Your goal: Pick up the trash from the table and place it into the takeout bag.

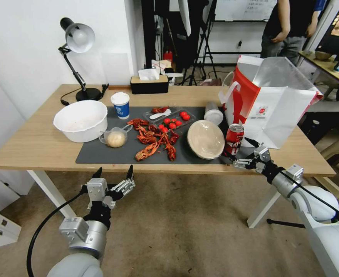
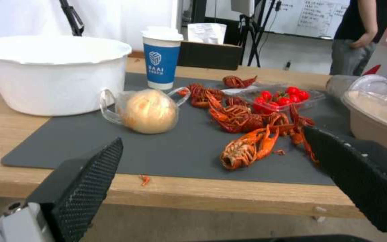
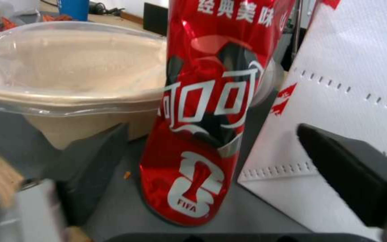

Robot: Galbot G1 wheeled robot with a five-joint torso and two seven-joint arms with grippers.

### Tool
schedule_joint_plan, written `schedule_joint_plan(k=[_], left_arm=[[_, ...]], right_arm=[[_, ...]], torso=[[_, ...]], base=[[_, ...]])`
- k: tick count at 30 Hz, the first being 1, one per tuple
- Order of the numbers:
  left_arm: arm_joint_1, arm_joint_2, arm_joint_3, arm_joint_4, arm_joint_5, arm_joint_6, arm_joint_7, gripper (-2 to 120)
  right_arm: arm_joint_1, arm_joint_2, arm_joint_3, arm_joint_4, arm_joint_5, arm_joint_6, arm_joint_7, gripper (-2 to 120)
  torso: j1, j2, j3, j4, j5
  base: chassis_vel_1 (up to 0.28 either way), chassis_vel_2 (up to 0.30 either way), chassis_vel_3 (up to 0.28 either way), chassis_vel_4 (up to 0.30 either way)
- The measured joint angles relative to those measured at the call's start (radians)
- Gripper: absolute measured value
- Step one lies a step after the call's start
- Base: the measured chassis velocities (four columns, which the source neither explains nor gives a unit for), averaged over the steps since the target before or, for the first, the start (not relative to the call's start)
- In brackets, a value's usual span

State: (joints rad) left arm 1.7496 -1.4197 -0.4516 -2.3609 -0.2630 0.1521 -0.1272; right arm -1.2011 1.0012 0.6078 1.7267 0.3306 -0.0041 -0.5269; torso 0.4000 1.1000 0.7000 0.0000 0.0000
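Note:
On the table (image 1: 34,142), a red soda can (image 1: 235,138) stands at the right end of the grey mat, between the beige oval bowl (image 1: 205,139) and the white-and-red takeout bag (image 1: 277,111). My right gripper (image 1: 237,149) is open at the table's front edge, and the can (image 3: 202,127) stands between its spread fingers (image 3: 350,174) without visible contact. A clear white-lidded cup (image 1: 213,112) lies behind the bowl. The blue-and-white cup (image 1: 120,104) and the handled cup with a beige ball (image 1: 114,137) sit toward the left. My left gripper (image 1: 113,172) hangs open below the front edge.
A big white bowl (image 1: 81,120) sits at the left, with a desk lamp (image 1: 77,38) and a tissue box (image 1: 149,84) at the back. Crayfish shells (image 1: 154,140) and a clear tray of cherry tomatoes (image 1: 173,119) cover the mat's middle.

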Motion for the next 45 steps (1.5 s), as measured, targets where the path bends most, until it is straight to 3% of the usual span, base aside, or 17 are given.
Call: schedule_joint_plan(k=[5,7,8,10,12,15,24,37,42,44,45], left_arm=[[0.001,-0.004,0.002,0.0,0.002,-0.001,0.0,100],[0.002,-0.005,0.002,0.0,0.002,-0.001,0.0,100],[0.002,-0.005,0.002,0.0,0.002,-0.002,-0.001,100],[0.002,-0.005,0.002,0.001,0.002,-0.005,-0.001,100],[0.003,-0.006,0.003,0.005,0.003,-0.012,-0.002,100],[0.003,-0.006,0.006,0.007,0.003,-0.014,-0.003,100],[0.005,-0.004,0.008,0.007,0.005,-0.019,-0.006,100],[0.004,-0.009,0.009,0.009,0.007,-0.028,-0.006,100],[0.006,-0.011,0.009,0.009,0.008,-0.032,-0.006,100],[0.006,-0.012,0.009,0.009,0.008,-0.032,-0.005,100],[0.006,-0.012,0.009,0.009,0.008,-0.032,-0.005,100]], right_arm=[[0.013,-0.004,-0.007,-0.011,0.004,0.0,-0.008,72],[0.014,-0.004,-0.007,-0.013,0.004,0.0,-0.009,71],[0.015,-0.004,-0.008,-0.015,0.006,0.0,-0.009,63],[0.016,-0.004,-0.01,-0.016,0.008,-0.001,-0.009,59],[0.015,-0.002,-0.011,-0.017,0.011,-0.002,-0.009,46],[0.013,0.002,-0.012,-0.017,0.011,-0.001,-0.008,37],[-0.028,0.0,0.005,0.038,0.02,0.006,0.001,17],[-0.073,-0.071,0.069,0.272,0.153,-0.029,0.061,12],[-0.029,-0.134,0.082,0.359,0.33,-0.112,0.209,12],[0.033,-0.188,0.084,0.389,0.487,-0.154,0.315,12],[0.033,-0.188,0.084,0.389,0.487,-0.154,0.315,12]], torso=[[0.0,0.0,0.0,0.0,0.0],[0.0,0.0,0.0,0.0,0.0],[0.0,0.0,0.0,0.0,0.0],[0.0,0.0,0.0,0.0,0.0],[0.0,0.0,0.0,0.0,-0.0001],[0.0,0.0,0.0,0.0,-0.0001],[0.0,0.0,0.0,0.0,0.0003],[0.0,0.0,0.0,-0.0001,0.0],[0.0,0.0,0.0,-0.0001,0.0002],[0.0,0.0,0.0,0.0001,0.0],[0.0,0.0,0.0,0.0001,0.0]], base=[[0.0,0.0,0.0,0.0],[0.0,0.0,0.0,0.0],[0.0,0.0,0.0,0.0],[0.0,0.0,0.0,0.0],[0.0,0.0,0.0,0.0],[0.0,0.0,0.0,0.0],[0.0,0.0,0.0,0.0],[0.0,0.0,0.0,0.0],[0.0,0.0,0.0,0.0],[0.0,0.0,0.0,0.0],[0.0,0.0,0.0,0.0]])
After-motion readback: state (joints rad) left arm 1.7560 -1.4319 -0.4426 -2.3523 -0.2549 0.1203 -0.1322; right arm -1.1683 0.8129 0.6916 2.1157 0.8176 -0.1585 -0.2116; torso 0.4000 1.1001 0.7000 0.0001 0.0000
